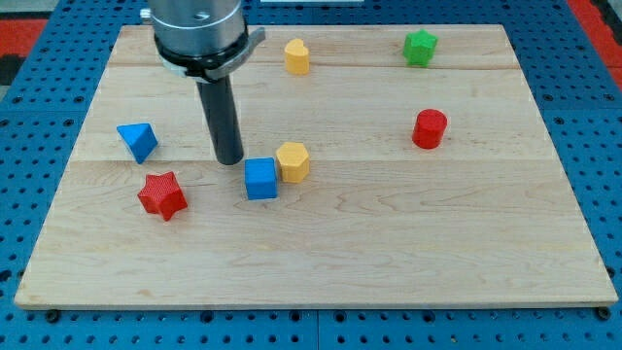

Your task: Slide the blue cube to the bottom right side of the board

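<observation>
The blue cube (260,179) sits a little left of the board's middle, touching the yellow hexagonal block (293,161) at its upper right. My tip (229,159) is just to the upper left of the blue cube, a small gap away from it. The rod rises from there to the arm's grey head at the view's top.
A red star block (161,195) and a blue triangular block (138,141) lie to the left. A yellow heart-like block (296,56) and a green star block (420,47) are near the top edge. A red cylinder (429,128) stands at the right. The wooden board (389,253) lies on a blue pegboard.
</observation>
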Robot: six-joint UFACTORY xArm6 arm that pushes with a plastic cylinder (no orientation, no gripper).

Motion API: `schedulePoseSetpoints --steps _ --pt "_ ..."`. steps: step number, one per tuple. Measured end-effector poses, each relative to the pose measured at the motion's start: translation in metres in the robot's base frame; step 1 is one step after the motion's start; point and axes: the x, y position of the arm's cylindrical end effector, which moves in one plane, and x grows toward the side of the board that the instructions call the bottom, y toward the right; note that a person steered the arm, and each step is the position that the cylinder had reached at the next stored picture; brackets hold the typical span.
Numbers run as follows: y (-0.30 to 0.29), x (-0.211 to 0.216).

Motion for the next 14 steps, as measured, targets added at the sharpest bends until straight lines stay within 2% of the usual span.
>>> schedulePoseSetpoints --steps 1,2,4,5,7,9,10,11,12,13,14 --pt "-0.027 0.0" --pt "-0.097 0.006" --pt "-0.177 0.008" --pt "-0.156 0.03" --pt "-0.083 0.022" --pt "0.047 0.023" --pt "0.055 0.042" --pt "0.096 0.042" --pt "0.154 0.06" --pt "0.156 0.099" --pt "0.214 0.099"
